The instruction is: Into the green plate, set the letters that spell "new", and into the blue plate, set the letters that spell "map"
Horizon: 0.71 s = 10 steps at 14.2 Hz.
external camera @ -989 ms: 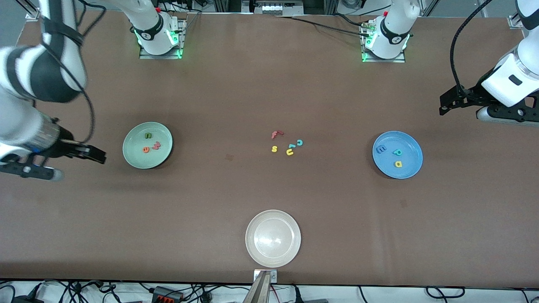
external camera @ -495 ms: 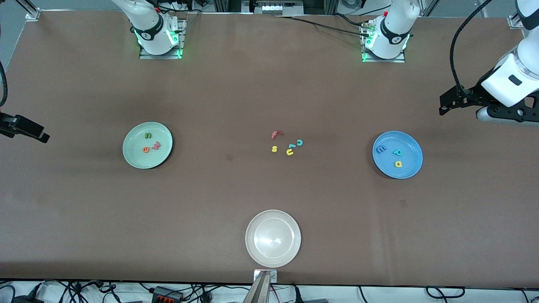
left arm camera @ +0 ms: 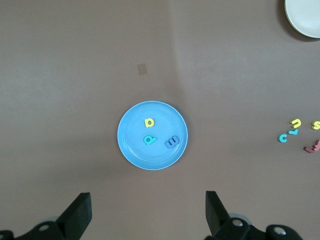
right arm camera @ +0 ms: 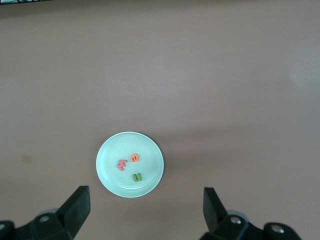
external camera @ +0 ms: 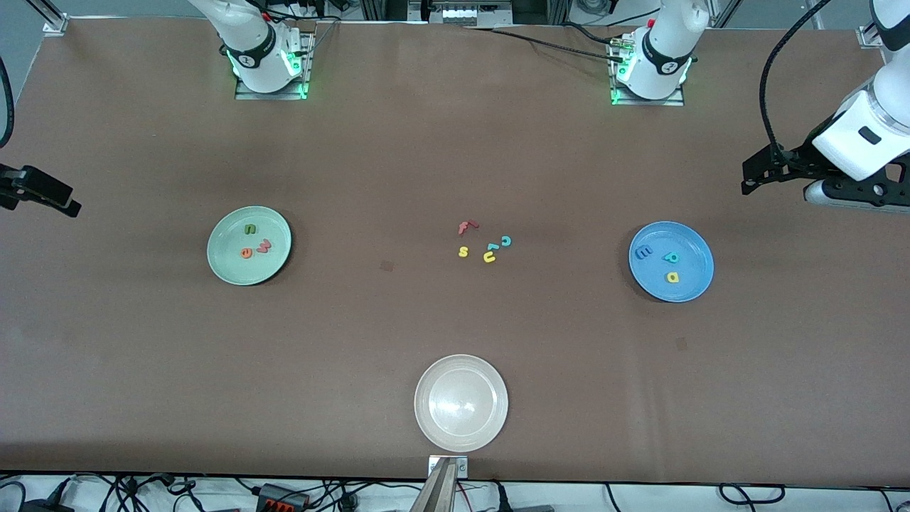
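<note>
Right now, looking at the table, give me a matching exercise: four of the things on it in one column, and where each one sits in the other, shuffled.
Things:
1. orange "e"
2. teal "a"
3. red "f"
4. whitish-beige plate

Places:
A. on the bare table, mid-table
B. in the blue plate
C. nearest the front camera
D. in the green plate

Pairs: 1-D, 2-B, 3-A, 4-C

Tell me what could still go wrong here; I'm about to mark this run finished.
Little. The n, e, w lie in the green plate, and m, a, p in the blue plate. Both grippers, left and right, hang open at the table's ends. A careless return sweep might nudge a plate or scatter the spare letters.
</note>
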Available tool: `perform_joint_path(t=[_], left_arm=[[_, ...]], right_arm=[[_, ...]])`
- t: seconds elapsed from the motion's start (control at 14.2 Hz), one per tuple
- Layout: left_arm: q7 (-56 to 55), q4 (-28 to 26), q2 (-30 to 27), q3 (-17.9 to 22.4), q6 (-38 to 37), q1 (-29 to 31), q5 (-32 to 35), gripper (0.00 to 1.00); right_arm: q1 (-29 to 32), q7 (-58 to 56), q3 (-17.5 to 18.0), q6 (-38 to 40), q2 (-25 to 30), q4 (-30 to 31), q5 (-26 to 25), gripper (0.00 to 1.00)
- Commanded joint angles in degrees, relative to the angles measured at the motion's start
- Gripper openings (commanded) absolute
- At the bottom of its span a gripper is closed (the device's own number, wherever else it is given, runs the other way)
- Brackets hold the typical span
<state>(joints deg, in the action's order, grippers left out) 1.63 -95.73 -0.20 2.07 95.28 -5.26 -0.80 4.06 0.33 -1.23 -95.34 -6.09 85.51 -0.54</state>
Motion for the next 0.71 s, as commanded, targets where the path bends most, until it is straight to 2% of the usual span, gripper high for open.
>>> perform_joint_path(t=[0.0,0.21,0.49,0.64], left_arm=[[1.18,-0.34,-0.6,-0.05,-0.18,0.08,-0.25,1.0],[1.18,-0.34,-0.6,-0.05,-0.27,0.16,-0.25,1.0],[1.09,-0.34,-0.6,-0.05,-0.35,0.17,-0.34,1.0],[1.09,-0.34,-0.6,-0.05,-0.35,0.17,-0.34,1.0]], right_arm=[[2.18,-2.71,1.41,1.21,0.29,-0.43,-0.95,1.0],[2.0,-2.18,1.23,3.4,1.16,0.27,-0.78,1.0],[2.0,-2.09,1.14,2.18,6.61,7.81,-0.69,1.0],[1.91,-0.87,1.23,2.09,8.02,9.67,-0.69,1.0]])
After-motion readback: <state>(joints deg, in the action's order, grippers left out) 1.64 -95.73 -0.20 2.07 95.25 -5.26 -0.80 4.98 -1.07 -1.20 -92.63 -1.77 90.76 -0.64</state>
